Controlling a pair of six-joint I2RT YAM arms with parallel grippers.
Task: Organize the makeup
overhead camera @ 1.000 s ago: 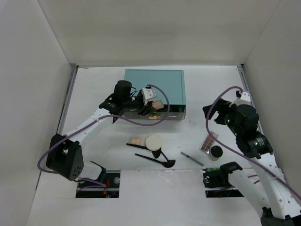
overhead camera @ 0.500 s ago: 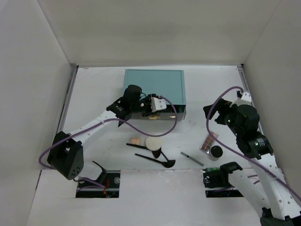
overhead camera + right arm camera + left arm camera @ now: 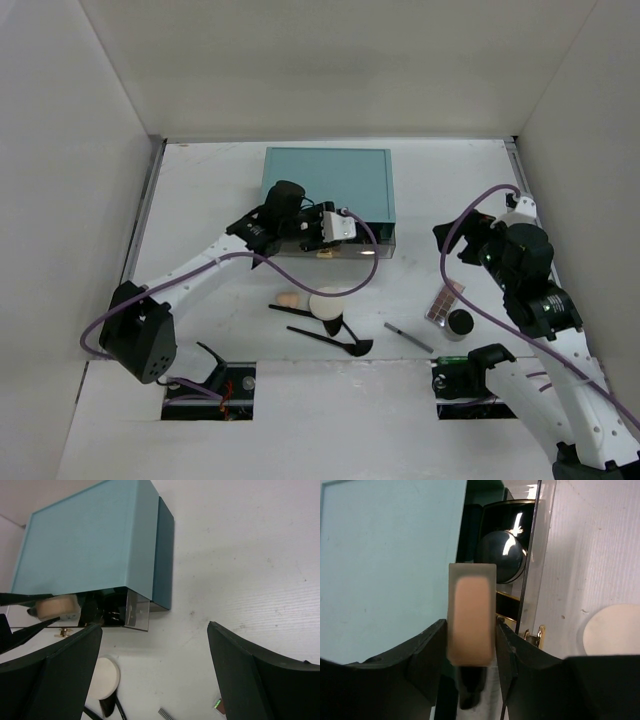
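White table (image 3: 200, 200); left tool (image 3: 471, 632), outstretched, clamps tan tube (image 3: 471, 610).

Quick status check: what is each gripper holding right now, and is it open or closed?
Left gripper: closed on the tan tube.
Right gripper: jaws wide open, holding nothing.

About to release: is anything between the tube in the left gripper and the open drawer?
Nothing visible covers it. The left gripper holds the tan tube over the open drawer, between the teal box and the clear front panel. A shiny black round item already lies inside, just past the tube.
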